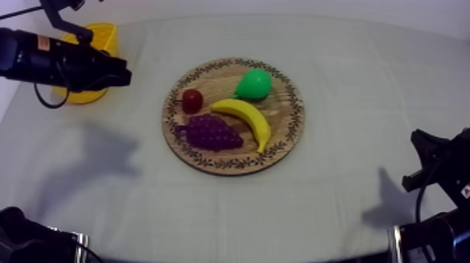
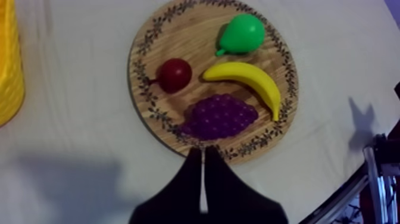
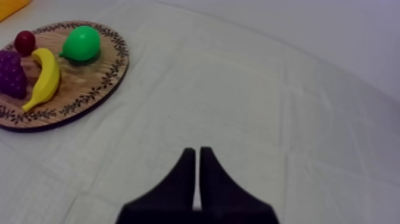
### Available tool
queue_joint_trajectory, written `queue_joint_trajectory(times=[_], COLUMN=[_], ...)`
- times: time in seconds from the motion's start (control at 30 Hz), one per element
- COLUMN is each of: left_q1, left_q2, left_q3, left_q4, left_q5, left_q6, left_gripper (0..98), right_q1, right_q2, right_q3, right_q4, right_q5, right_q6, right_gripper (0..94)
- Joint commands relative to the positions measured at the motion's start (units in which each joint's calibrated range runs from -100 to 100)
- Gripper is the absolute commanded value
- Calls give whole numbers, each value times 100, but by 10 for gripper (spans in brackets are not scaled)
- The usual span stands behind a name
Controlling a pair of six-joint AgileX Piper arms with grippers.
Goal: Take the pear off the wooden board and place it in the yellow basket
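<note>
Clenching on nothing, left end effector (image 2: 203, 156) hangs beside the yellow basket (image 1: 105, 36), right end effector (image 3: 197, 154) over cloth (image 3: 268, 107).

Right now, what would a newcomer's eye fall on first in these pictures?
First, the round wooden board with a patterned rim at mid-table, bearing a green toy pear, a yellow banana, a bunch of purple grapes and a small red fruit. Next, the yellow basket at the table's far left, where the left gripper hangs shut on nothing, its arm crossing in front of the basket.
</note>
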State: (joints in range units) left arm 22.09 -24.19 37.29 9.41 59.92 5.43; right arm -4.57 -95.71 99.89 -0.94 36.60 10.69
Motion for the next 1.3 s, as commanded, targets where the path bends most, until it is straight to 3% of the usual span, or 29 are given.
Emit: queue_joint_trajectory(times=[0.0, 0.37, 0.93, 1.2, 1.27], left_q1=[135, 418, 468, 530, 534], left_q2=[523, 2418, 5485, 6299, 6373], left_q3=[-648, -3088, -6315, -7215, -7355], left_q4=[-8, -32, -144, -176, -160], left_q5=[120, 1008, 2024, 2116, 2123], left_q6=[44, 334, 565, 554, 350], left_gripper=[0, 0, 0, 0, 0], right_q1=[-3, -3, -3, -3, -3], right_q2=[-4, -4, -4, -4, -4], right_q3=[0, 0, 0, 0, 0], right_q4=[-1, -1, -1, -1, -1], right_q5=[1, 1, 1, 1, 1], right_q6=[-2, -2, -2, -2, -2], right_gripper=[4, 4, 4, 4, 4])
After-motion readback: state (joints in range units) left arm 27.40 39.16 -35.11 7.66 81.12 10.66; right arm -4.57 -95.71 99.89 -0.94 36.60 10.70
